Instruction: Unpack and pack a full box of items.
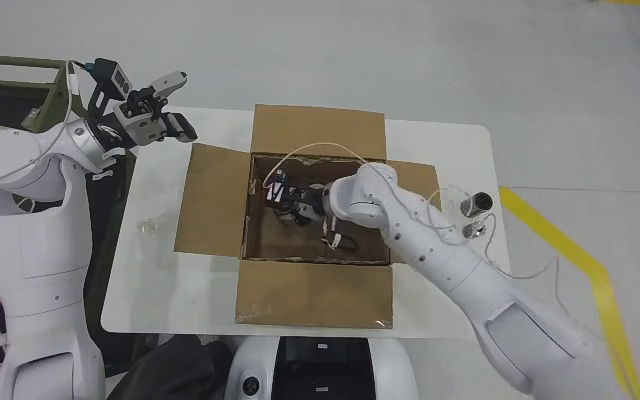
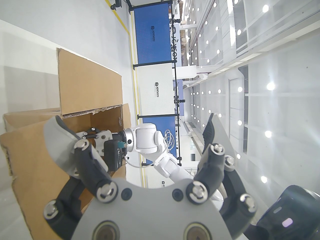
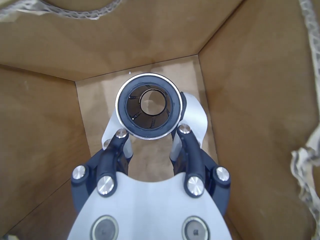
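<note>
Right gripper [image 3: 149, 128] grasps a linear bearing [image 3: 172, 116] by the left wall of the cardboard box [image 3: 250, 76]; keep it upright, clear of the walls. Left gripper [image 2: 135, 126] hangs released

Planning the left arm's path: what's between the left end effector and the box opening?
Only a spread flap of the box and bare table, per the top view.

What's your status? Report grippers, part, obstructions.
Left gripper open, off to the side of the cardboard box. Right gripper shut on a metal sleeve, inside the box. Nothing seen blocking it.
</note>
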